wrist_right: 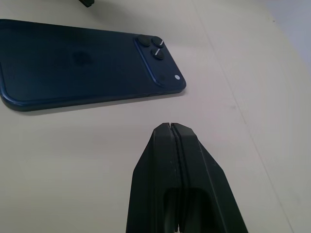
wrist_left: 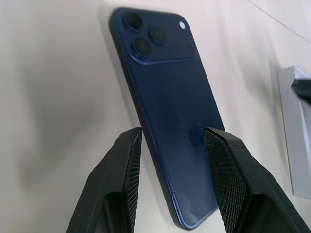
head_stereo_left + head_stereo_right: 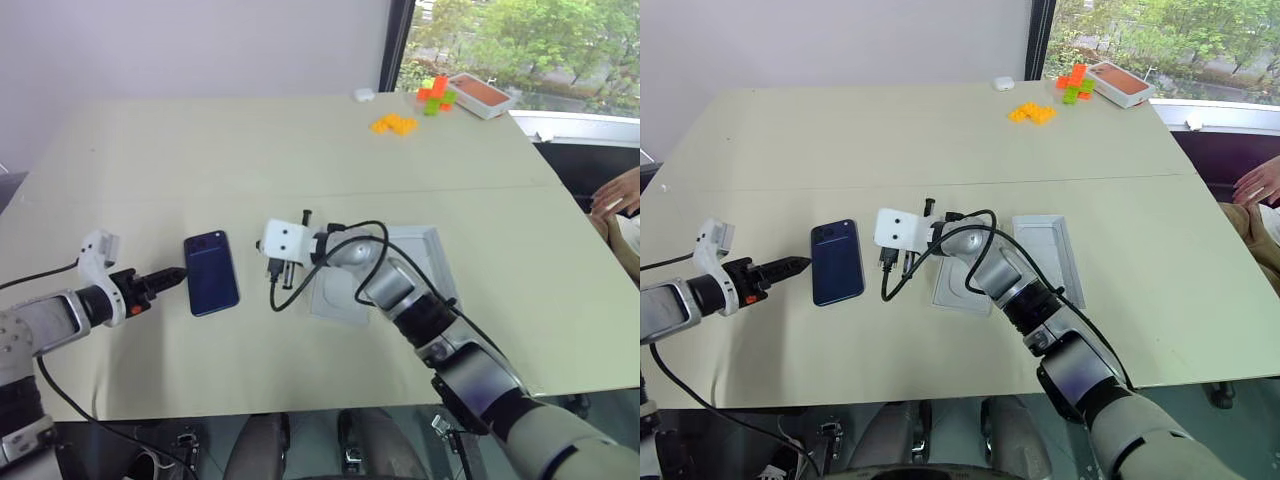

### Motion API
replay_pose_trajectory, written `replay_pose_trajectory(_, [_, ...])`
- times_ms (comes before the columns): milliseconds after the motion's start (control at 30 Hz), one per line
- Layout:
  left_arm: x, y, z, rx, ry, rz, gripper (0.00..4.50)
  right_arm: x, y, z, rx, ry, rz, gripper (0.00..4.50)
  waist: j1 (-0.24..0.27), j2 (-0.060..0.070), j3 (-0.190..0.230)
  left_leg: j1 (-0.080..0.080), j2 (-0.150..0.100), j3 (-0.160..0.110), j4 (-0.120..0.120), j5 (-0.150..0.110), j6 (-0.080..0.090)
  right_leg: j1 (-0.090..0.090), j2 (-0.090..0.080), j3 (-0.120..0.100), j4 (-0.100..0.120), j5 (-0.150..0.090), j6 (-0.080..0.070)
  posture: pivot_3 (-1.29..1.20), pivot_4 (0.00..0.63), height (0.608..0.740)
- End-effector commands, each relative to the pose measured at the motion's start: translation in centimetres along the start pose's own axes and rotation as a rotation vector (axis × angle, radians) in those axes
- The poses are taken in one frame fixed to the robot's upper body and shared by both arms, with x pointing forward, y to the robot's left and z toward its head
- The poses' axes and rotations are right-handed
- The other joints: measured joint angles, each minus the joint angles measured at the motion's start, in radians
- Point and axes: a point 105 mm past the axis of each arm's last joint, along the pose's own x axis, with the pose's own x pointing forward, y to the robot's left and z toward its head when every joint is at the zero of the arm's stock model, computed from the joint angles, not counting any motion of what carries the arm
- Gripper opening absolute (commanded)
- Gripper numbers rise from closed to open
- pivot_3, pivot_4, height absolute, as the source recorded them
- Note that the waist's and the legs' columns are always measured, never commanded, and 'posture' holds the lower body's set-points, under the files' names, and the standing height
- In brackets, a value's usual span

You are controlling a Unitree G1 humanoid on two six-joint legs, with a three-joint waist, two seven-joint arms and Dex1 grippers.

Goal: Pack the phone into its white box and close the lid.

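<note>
On the surface (image 3: 300,150) lies the phone (image 3: 211,272); left gripper (image 3: 176,277) jaws spread, maybe touching it; right gripper (image 1: 171,127) jaws pressed together.

navy phone (image 3: 211,272) flat, camera-side up, on table (image 3: 200,150)

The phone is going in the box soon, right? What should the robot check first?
1. Phone lies flat on the table, back up: ok.
2. Left hand open at the phone's edge: ok.
3. Left hand gripping the phone: not ok, not yet.
4. Right hand shut, apart from the phone: ok.
5. White trays near the phone: ok.
6. Which tray is the box: cannot tell.
</note>
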Motion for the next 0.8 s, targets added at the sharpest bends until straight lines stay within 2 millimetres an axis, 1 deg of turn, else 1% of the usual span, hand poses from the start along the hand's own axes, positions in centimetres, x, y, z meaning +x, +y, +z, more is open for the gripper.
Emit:
replay_pose_trajectory(33, [-0.5, 0.0, 1.0, -0.002, -0.052, 0.007, 2.93, 0.4, -0.7, 1.8, -0.057, -0.052, -0.02, 0.0, 0.0, 0.0, 0.0, 0.0, 0.0, 0.0, 0.0, 0.0, 0.0, 0.0, 0.0, 0.0, 0.0, 0.0, 0.0, 0.0, 0.15, 0.74])
replay_pose_trajectory(67, [-0.6, 0.1, 0.8, -0.012, -0.048, 0.011, 3.37, 0.4, -0.7, 1.8, -0.056, -0.052, -0.019, 0.0, 0.0, 0.0, 0.0, 0.0, 0.0, 0.0, 0.0, 0.0, 0.0, 0.0, 0.0, 0.0, 0.0, 0.0, 0.0, 0.0, 0.15, 0.74])
replay_pose_trajectory(100, [-0.6, 0.2, 0.7, -0.025, -0.038, 0.012, 3.92, 0.5, -0.7, 1.8, -0.047, -0.051, -0.018, 0.0, 0.0, 0.0, 0.0, 0.0, 0.0, 0.0, 0.0, 0.0, 0.0, 0.0, 0.0, 0.0, 0.0, 0.0, 0.0, 0.0, 0.15, 0.74])
replay_pose_trajectory(167, [-0.5, 0.5, 0.4, -0.075, -0.03, 0.004, 3.97, 0.6, -0.6, 1.6, -0.032, -0.043, -0.014, 0.0, 0.0, 0.0, 0.0, 0.0, 0.0, 0.0, 0.0, 0.0, 0.0, 0.0, 0.0, 0.0, 0.0, 0.0, 0.0, 0.0, 0.15, 0.74])
replay_pose_trajectory(267, [-0.1, 0.6, 0.3, -0.117, -0.044, -0.007, 3.97, 0.9, -0.4, 1.2, -0.053, -0.023, -0.019, 0.0, 0.0, 0.0, 0.0, 0.0, 0.0, 0.0, 0.0, 0.0, 0.0, 0.0, 0.0, 0.0, 0.0, 0.0, 0.0, 0.0, 0.15, 0.74])
replay_pose_trajectory(400, [1.1, 0.2, 0.2, -0.145, -0.045, -0.019, 3.97, 1.6, -0.1, 1.0, -0.084, 0.004, -0.025, 0.0, 0.004, 0.0, 0.0, 0.0, 0.0, 0.0, 0.0, 0.0, 0.0, 0.0, 0.0, 0.0, 0.0, 0.0, 0.0, 0.0, 0.15, 0.74])
replay_pose_trajectory(533, [2.2, 0.3, -0.1, -0.162, -0.035, 0.01, 3.97, 2.5, 0.6, 0.5, -0.101, 0.05, 0.001, 0.0, 0.001, 0.0, 0.0, 0.0, 0.0, 0.0, 0.0, 0.0, 0.0, 0.0, 0.0, 0.0, 0.0, 0.001, -0.001, 0.0, 0.15, 0.74])
replay_pose_trajectory(600, [2.6, -0.1, -0.3, -0.155, -0.02, 0.0, 3.97, 2.9, 1.0, 0.7, -0.058, 0.055, 0.031, 0.0, 0.002, 0.0, 0.0, 0.0, 0.0, 0.0, 0.0, 0.0, -0.001, 0.0, 0.0, 0.0, 0.0, 0.001, -0.001, 0.0, 0.15, 0.74])
replay_pose_trajectory(700, [2.9, 0.0, -0.6, -0.161, -0.01, 0.015, 3.97, 3.3, 1.3, 0.9, 0.006, 0.071, 0.051, 0.0, 0.002, 0.0, 0.0, 0.0, 0.0, 0.0, 0.0, 0.0, -0.001, 0.0, 0.0, 0.0, 0.0, 0.001, -0.001, 0.0, 0.15, 0.74])
replay_pose_trajectory(800, [3.2, 0.2, -0.9, -0.168, -0.001, 0.027, 3.97, 3.7, 1.5, 0.5, 0.026, 0.113, 0.062, 0.0, 0.004, 0.0, 0.0, 0.001, 0.0, 0.0, 0.0, 0.0, -0.001, 0.001, 0.0, 0.0, 0.0, 0.001, -0.001, 0.0, 0.15, 0.74])
